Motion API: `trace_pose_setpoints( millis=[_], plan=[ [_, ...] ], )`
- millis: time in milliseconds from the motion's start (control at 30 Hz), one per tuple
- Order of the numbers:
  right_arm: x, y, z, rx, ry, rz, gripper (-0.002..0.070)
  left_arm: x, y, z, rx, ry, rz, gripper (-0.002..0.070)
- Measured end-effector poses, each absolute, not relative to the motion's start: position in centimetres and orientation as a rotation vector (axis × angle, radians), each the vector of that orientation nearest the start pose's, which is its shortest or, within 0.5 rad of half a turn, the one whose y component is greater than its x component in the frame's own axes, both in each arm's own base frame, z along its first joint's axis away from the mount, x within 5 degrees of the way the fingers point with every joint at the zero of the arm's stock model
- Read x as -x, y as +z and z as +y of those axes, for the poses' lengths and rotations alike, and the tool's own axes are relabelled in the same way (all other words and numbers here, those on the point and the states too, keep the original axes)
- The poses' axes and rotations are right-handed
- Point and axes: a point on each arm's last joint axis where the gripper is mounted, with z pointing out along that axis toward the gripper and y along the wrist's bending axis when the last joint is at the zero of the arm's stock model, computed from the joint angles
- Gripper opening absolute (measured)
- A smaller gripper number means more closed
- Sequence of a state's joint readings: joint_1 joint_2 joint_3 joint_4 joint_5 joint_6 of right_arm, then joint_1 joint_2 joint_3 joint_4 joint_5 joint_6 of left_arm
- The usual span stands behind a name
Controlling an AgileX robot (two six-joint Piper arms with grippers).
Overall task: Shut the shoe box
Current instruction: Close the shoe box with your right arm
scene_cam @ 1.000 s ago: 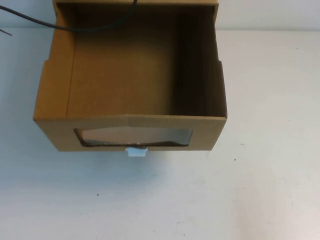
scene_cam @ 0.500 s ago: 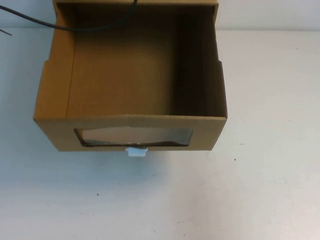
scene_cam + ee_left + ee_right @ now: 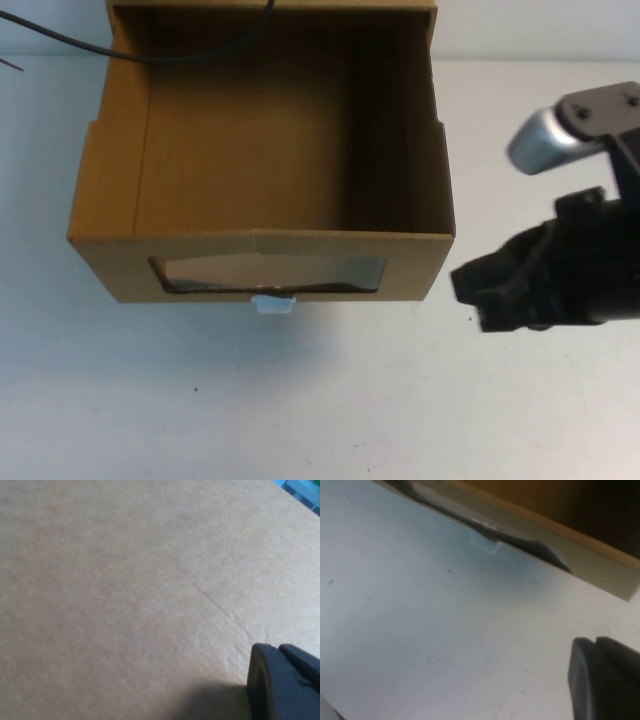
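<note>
High view shows the shoe box [image 3: 260,160] pulled open at upper centre on the worktop [image 3: 330,400], right gripper [image 3: 470,290] at right, presumably to push its front; left gripper [image 3: 280,685] faces cardboard; neither's opening is discernible.

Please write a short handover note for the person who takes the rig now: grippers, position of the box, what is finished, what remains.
Right gripper: above the table, off the right front corner of the shoe box, not touching it, holding nothing.
Left gripper: out of the high view; its wrist camera shows it close against plain brown cardboard.
Shoe box: drawer pulled out toward the robot, nothing visible inside; window front and white pull tab face the robot.
Done: nothing yet.
Left: push the drawer front back in.
</note>
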State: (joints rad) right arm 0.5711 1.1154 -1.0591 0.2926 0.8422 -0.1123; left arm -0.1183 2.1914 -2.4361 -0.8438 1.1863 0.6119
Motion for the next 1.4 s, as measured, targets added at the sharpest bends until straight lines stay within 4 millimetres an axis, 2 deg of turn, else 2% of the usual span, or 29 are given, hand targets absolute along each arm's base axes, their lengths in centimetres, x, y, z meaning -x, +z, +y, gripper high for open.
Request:
trace_pose_setpoints(
  millis=[133, 233, 533, 933, 1400],
  plan=[
    [-17.7, 36.2, 17.4, 0.769, 0.585, 2.253, -0.0011, -46.5, 39.1, -11.9, -0.743, -0.805, 2.021, -0.0005],
    [-18.4, 36.0, 19.4, 0.796, 0.600, 2.240, -0.0011, -46.5, 39.1, -11.9, -0.741, -0.807, 2.022, -0.0005],
    [-22.1, 35.2, 23.1, 0.828, 0.550, 2.249, -0.0011, -46.5, 39.1, -11.9, -0.741, -0.807, 2.022, -0.0005],
    [-25.8, 36.4, 25.7, 0.821, 0.513, 2.194, -0.0011, -46.5, 39.1, -11.9, -0.746, -0.811, 2.025, -0.0005],
    [-32.6, 37.5, 26.3, 0.693, 0.491, 2.154, -0.0011, -46.4, 39.1, -11.9, -0.750, -0.814, 2.026, -0.0005]
  ],
)
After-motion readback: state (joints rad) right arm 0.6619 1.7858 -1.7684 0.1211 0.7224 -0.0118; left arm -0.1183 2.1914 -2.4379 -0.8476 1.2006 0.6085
